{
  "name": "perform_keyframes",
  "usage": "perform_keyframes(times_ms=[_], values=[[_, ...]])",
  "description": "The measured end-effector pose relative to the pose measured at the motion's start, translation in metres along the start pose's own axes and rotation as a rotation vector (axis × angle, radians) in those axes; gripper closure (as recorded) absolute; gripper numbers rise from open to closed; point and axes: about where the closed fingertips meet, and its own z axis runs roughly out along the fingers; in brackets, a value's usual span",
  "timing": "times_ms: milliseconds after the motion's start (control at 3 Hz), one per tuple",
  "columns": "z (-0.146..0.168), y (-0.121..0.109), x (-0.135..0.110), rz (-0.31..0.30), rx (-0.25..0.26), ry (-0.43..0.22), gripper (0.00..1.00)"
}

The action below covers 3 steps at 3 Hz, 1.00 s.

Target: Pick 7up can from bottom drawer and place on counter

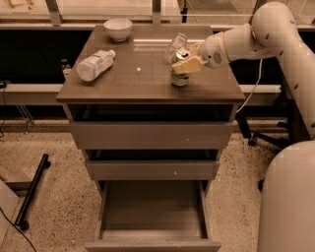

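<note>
Nearly done: 7up can [179, 78] upright on counter [138, 84] toward right front, end effector [186, 63] opening around its top, bottom drawer [152, 212] pulled open and empty; apparently left: finish the release, retract.

— What sort of place is this?
— A robot lab or an office test area, by the look of it. The floor [54, 206] is speckled terrazzo, a wheeled chair base [270, 140] stands at the right, and a cable [256, 81] hangs beside the plain grey-brown drawer cabinet [147, 133].
— Anything else?
— Glazed panels [98, 7] run along the back, a black stand leg [32, 189] lies on the floor, and a white robot arm [275, 29] reaches in, its gripper [186, 63] above the counter [138, 83], at the 7up can [179, 76]
</note>
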Motion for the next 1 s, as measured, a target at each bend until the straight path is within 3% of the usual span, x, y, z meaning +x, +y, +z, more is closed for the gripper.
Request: perform_keyframes(times_ms=[333, 1000], values=[[0.0020, -0.0103, 0.0028, 0.048, 0.004, 0.008, 0.46], [0.0093, -0.0079, 0.0030, 0.045, -0.008, 0.007, 0.01]])
